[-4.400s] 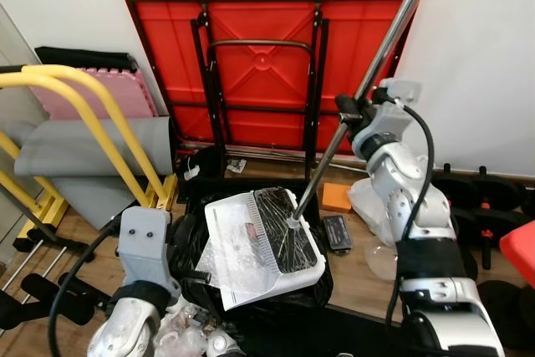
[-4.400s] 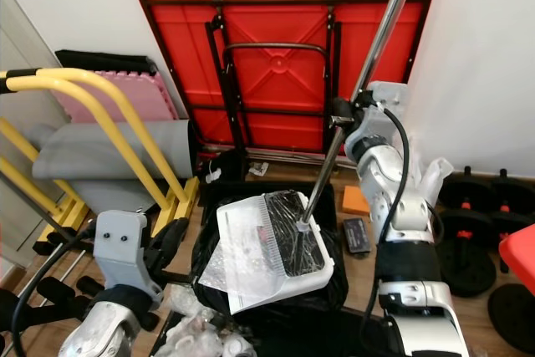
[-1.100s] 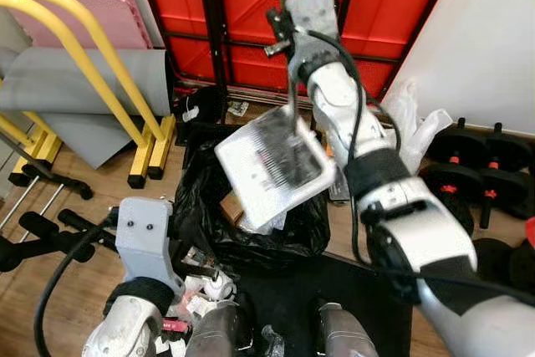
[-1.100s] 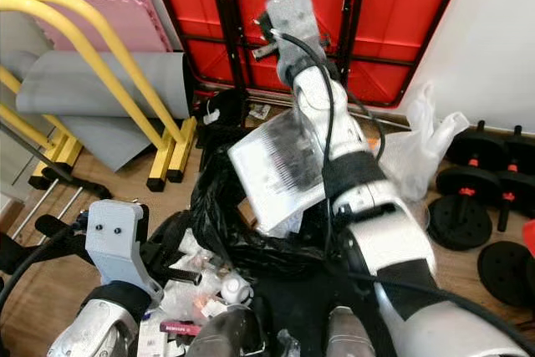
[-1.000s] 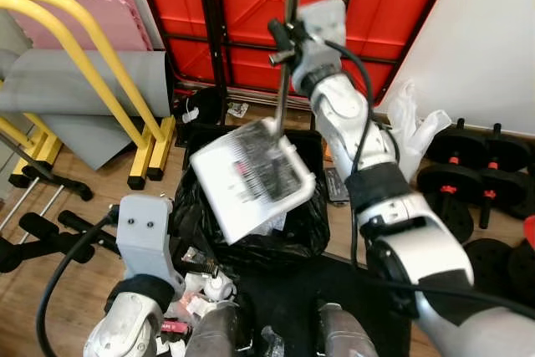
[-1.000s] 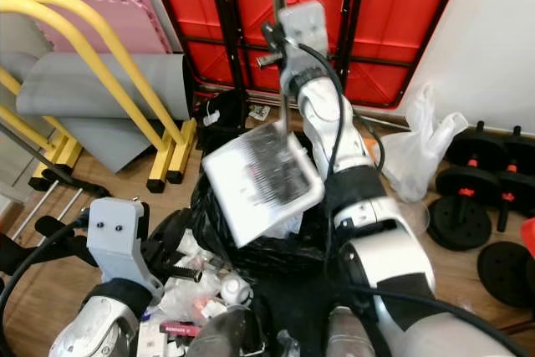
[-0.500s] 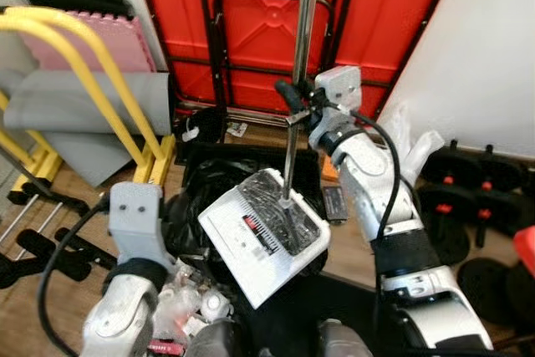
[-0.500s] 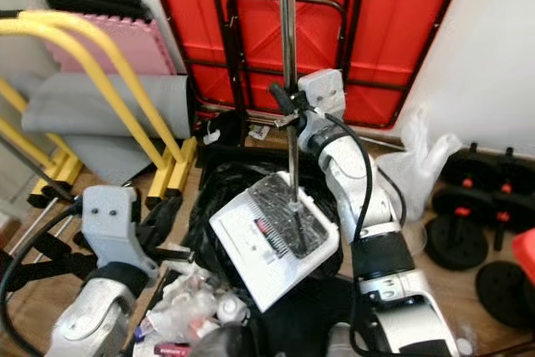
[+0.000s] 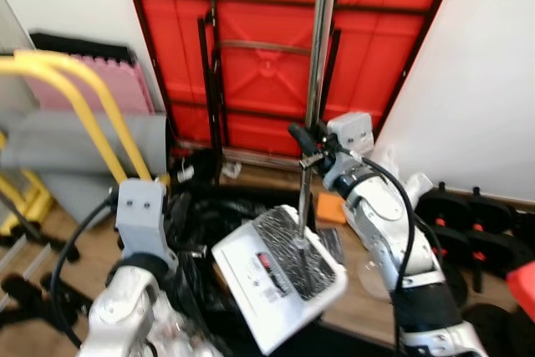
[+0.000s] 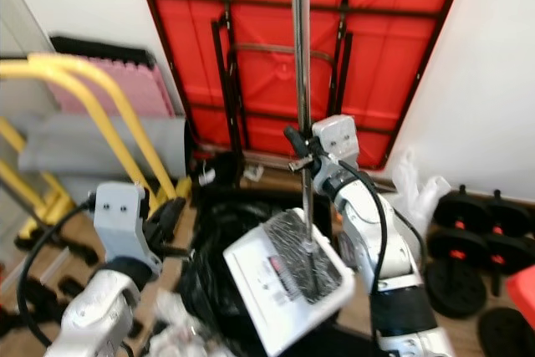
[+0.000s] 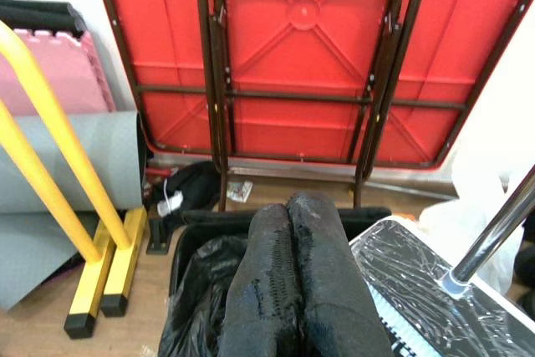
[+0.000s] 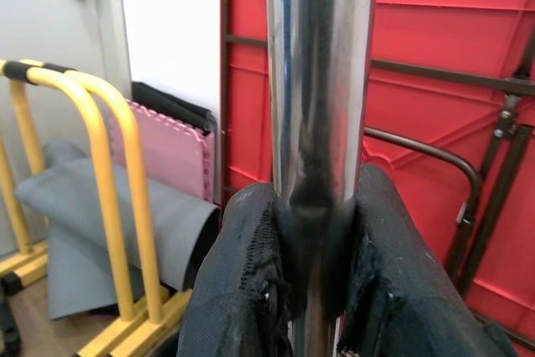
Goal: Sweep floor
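Observation:
My right gripper [image 9: 304, 143] is shut on the silver pole [image 9: 316, 64] of a long-handled dustpan; in the right wrist view its black fingers [image 12: 242, 257] clamp the pole [image 12: 318, 81] from both sides. The white dustpan [image 9: 280, 277] with a dark inside hangs at the pole's lower end, tilted, over the near right edge of a black bin bag [image 9: 209, 215]. My left gripper [image 11: 288, 206] is shut with its fingers pressed together, held above the bag's [image 11: 201, 290] left side. Nothing shows between its fingers.
A folded red table [image 9: 267, 39] leans on the wall behind. A yellow frame [image 9: 75, 98], a grey mat roll [image 9: 67, 140] and a pink foam mat [image 9: 92, 89] stand to the left. Dumbbells [image 9: 468, 215], a white plastic bag [image 9: 410, 194] and an orange item [image 9: 328, 206] lie on the right.
The dustpan, tipped over the bag a second ago, still hangs at the bag's near right edge with the pole nearly upright. The camera has tilted up.

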Tool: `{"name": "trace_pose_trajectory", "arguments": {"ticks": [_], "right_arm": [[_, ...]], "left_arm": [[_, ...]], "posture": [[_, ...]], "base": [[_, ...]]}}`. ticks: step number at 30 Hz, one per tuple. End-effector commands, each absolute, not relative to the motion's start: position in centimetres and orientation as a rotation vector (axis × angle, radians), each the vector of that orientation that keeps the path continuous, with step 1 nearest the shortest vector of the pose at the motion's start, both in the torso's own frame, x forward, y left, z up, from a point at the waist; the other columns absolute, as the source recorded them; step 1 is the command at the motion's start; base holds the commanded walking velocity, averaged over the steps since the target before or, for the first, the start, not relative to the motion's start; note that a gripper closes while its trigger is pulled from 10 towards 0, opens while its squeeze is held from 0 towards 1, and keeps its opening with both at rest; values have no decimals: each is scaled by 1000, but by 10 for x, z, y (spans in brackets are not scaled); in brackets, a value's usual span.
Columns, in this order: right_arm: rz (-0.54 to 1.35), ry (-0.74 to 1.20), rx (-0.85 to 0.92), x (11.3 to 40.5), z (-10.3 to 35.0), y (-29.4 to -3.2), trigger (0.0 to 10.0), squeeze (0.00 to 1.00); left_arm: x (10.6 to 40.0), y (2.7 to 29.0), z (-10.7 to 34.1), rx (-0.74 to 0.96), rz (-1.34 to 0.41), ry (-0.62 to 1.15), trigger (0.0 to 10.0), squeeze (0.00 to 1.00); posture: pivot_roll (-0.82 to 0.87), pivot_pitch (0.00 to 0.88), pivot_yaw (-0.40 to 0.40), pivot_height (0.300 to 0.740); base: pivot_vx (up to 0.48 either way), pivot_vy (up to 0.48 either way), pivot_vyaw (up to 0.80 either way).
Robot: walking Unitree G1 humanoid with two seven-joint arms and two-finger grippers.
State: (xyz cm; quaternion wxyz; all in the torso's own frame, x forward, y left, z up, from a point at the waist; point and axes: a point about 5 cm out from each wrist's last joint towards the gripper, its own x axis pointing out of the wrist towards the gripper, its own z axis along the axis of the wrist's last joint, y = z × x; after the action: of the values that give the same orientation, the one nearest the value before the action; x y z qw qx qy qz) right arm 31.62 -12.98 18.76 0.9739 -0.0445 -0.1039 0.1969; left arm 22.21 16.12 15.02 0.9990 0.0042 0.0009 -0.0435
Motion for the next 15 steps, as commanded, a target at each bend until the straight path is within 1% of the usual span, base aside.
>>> {"name": "trace_pose_trajectory", "arguments": {"ticks": [1, 3, 4, 11, 14, 15], "right_arm": [[401, -264, -80, 312, 200, -129, 10000, 0], [401, -264, -80, 312, 200, -129, 10000, 0], [401, -262, -84, 311, 200, -129, 10000, 0], [396, -253, -89, 309, 199, -130, 10000, 0], [389, -245, -91, 308, 198, -131, 10000, 0], [387, -243, -92, 308, 198, -132, 10000, 0]], "left_arm": [[220, 162, 147, 3, -102, 0, 10000, 0], [220, 162, 147, 3, -102, 0, 10000, 0], [222, 162, 146, 5, -97, 5, 10000, 0], [228, 166, 141, 18, -60, 21, 10000, 0], [228, 166, 140, 13, -62, 15, 10000, 0], [227, 164, 142, 4, -97, 0, 10000, 0]], "posture": [[-38, 10, 4, 740], [-38, 10, 4, 740], [-39, 1, 6, 740], [-38, 0, 8, 740], [-38, 0, 11, 740], [-34, 0, 11, 740]], "base": [[255, 0, 0], [255, 0, 0], [480, 0, 0], [0, 0, 0], [0, 0, 0], [0, 0, 0]]}}
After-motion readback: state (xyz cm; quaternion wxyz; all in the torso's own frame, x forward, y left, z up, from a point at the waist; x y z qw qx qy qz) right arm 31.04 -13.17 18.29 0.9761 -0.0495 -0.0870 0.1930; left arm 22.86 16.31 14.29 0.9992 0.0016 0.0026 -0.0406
